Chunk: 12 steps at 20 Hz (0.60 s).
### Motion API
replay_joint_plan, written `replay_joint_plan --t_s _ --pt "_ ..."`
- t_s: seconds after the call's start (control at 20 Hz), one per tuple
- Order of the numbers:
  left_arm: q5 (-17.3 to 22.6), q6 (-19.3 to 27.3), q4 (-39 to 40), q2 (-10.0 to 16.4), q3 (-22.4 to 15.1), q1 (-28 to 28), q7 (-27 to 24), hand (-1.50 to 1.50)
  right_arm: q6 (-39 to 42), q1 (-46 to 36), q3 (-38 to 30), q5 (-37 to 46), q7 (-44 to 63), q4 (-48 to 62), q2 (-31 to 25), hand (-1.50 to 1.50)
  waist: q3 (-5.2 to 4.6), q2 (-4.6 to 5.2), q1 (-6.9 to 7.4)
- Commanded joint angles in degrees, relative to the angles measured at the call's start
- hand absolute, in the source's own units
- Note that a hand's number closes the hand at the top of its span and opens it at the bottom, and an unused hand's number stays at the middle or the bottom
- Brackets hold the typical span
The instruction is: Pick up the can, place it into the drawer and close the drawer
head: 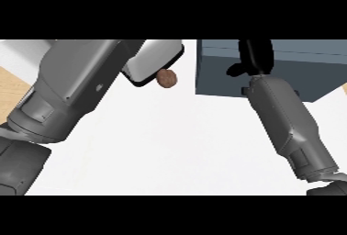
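Kitchen worktop: white counter, blue-grey drawer unit, pale wood at left edge.

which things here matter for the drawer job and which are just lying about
Job:
- grey-blue drawer unit
- right robot hand, over that unit
- can: cannot be made out

Lying about:
- brown rounded object on the white counter
- white dark-edged object beside it, partly hidden by the left forearm
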Motion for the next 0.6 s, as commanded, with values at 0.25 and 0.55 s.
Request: replay_joint_plan --t_s 0.25,0.55 --pt "-0.63 -1.37 -8.51 3.39 -1.07 4.94 3.68 -1.50 -2.21 -10.69 -3.68 0.09 -1.30 10.69 -2.76 -1.50 0.07 0.38 2.41" --pt "-0.78 -1.95 -12.95 5.16 -1.37 9.20 4.25 -1.50 -4.03 -12.59 -6.76 -2.97 -3.57 11.74 -0.91 -1.50 0.13 0.52 2.63"
